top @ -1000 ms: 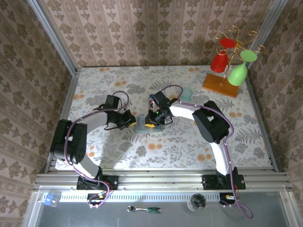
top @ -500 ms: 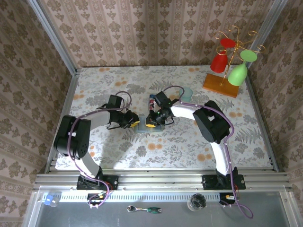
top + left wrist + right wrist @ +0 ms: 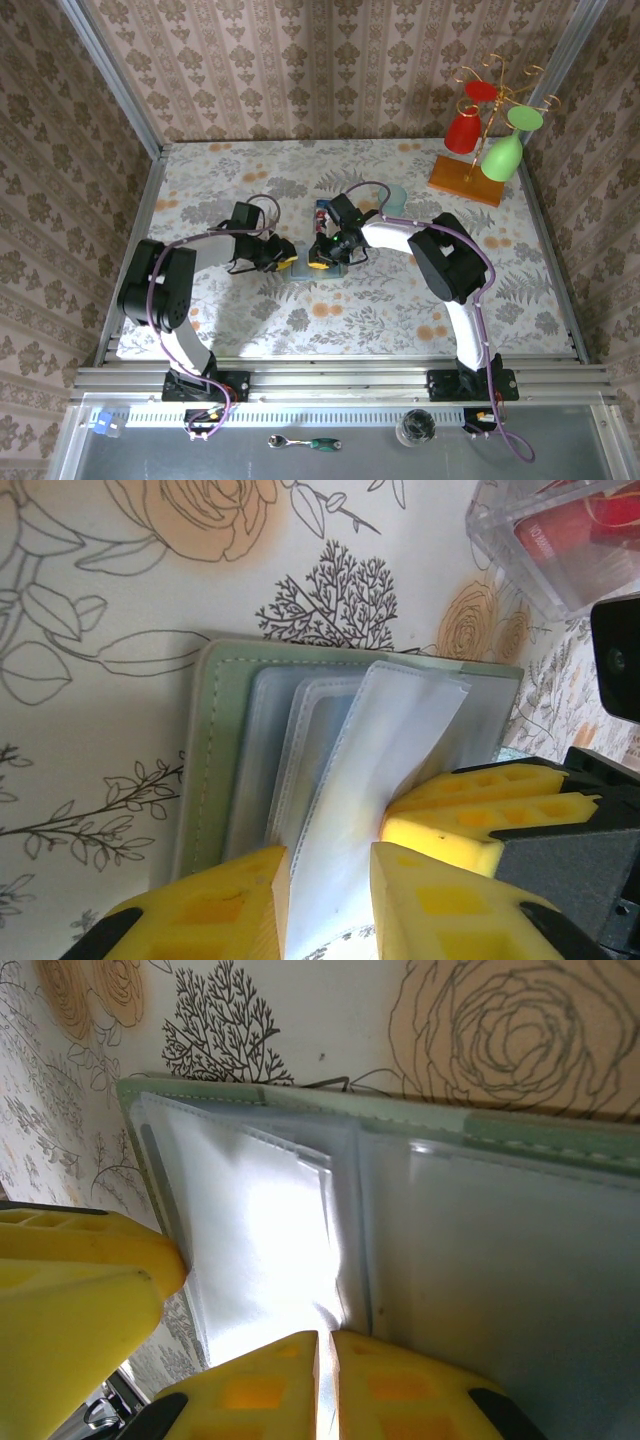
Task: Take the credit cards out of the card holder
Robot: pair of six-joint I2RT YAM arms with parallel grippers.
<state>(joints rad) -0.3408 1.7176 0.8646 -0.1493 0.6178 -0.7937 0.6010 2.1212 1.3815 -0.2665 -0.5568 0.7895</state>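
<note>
- Sleeve-opening step, apparently: right fingers point(image 3: 400, 1390) pinch a clear sleeve point(image 3: 250, 1230) of the card holder point(image 3: 215, 750); left fingers point(image 3: 430, 890) straddle it, narrowly parted.
- Likely next: find and grip a card.

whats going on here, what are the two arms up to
Both arms are working on the open card holder in the middle of the table. The right gripper pinches a clear sleeve of it, and the left gripper stands open, one finger on each side of a sleeve. The sleeves in view look empty.
</note>
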